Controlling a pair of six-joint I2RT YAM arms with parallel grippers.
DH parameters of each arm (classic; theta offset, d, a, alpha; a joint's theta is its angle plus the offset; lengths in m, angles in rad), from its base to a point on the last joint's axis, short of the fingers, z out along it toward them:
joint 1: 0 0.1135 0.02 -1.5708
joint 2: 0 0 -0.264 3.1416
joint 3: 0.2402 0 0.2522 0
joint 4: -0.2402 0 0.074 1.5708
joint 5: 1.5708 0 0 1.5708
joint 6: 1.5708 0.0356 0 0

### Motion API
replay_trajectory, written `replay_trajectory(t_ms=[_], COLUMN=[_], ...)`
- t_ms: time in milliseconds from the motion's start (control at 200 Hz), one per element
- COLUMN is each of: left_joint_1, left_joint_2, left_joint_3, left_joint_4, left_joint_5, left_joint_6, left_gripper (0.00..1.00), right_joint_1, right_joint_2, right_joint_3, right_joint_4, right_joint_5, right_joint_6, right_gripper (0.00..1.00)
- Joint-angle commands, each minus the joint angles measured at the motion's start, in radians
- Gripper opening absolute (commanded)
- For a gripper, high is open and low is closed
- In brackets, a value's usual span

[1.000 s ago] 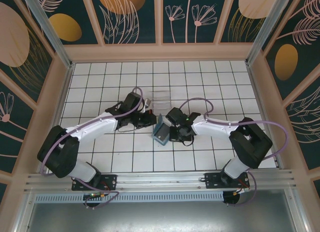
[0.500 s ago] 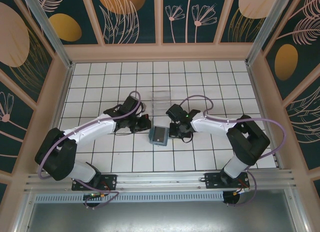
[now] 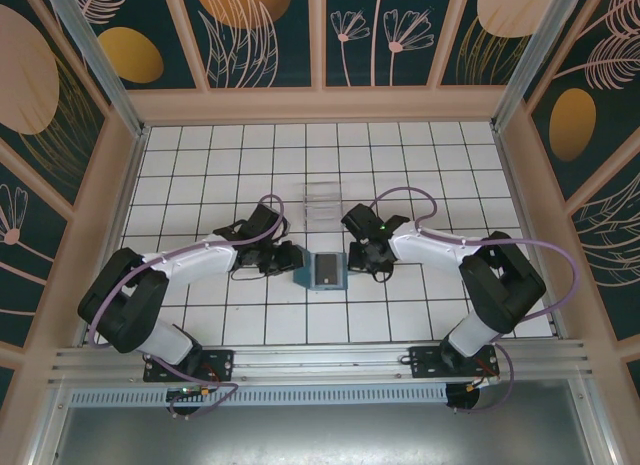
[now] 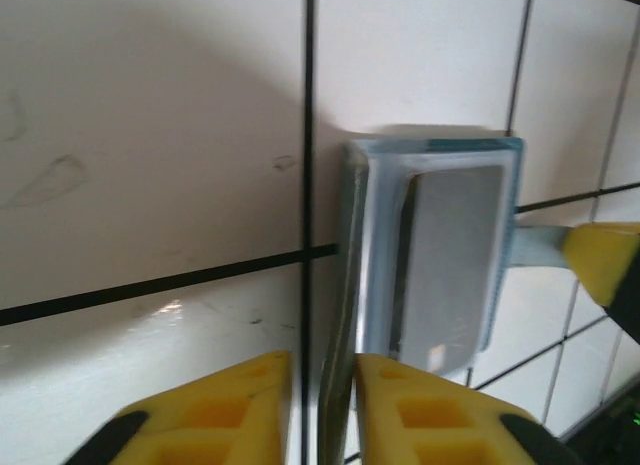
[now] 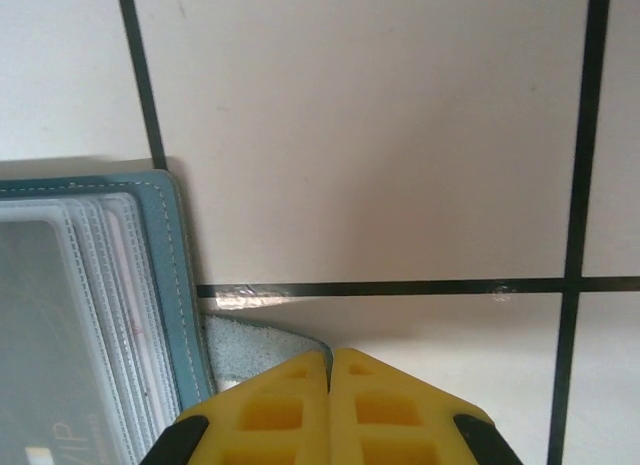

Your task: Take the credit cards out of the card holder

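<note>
The teal card holder lies open on the tiles between both grippers. A dark card shows in its clear sleeves; in the left wrist view it looks grey, and in the right wrist view the sleeves with cards are at the left. My left gripper is at the holder's left side, jaws slightly apart around its upright cover edge, a gap on one side. My right gripper is shut on the holder's closing tab.
A clear plastic box stands about a tile behind the holder. The white tiled floor is ringed by a low wooden frame, and both arms reach in from the near edge.
The holder, held up tilted between the grippers a second ago, now lies flat on the tiles. The left gripper came down with it. The left jaws have parted a little.
</note>
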Motion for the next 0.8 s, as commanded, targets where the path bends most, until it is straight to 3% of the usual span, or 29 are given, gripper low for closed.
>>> replay_trajectory(t_ms=[0,175,325,460,555,796], left_joint_1=[-0.004,-0.004,-0.004,-0.005,-0.004,-0.004], left_joint_2=[-0.008,-0.016,-0.027,-0.062,-0.069,-0.1], left_joint_3=[0.002,-0.009,-0.053,-0.079,-0.073,0.032], left_joint_4=[-0.089,-0.102,-0.024,-0.005,-0.055,-0.222], left_joint_5=[-0.083,-0.098,0.016,0.066,0.028,-0.138], left_joint_6=[0.025,0.031,0.033,0.031,0.037,0.068], left_gripper=[0.29,0.24,0.16,0.16,0.23,0.32], right_joint_1=[-0.007,-0.007,-0.006,-0.006,-0.007,-0.004], right_joint_2=[-0.025,-0.026,-0.033,-0.045,-0.052,-0.063], right_joint_3=[0.007,0.017,0.042,0.067,0.087,0.186], right_joint_4=[-0.067,-0.087,-0.108,-0.137,-0.17,-0.234], right_joint_5=[0.062,0.072,0.079,0.091,0.112,0.104], right_joint_6=[-0.015,-0.011,-0.015,-0.015,-0.019,-0.039], right_gripper=[0.0,0.01,0.08,0.1,0.17,0.24])
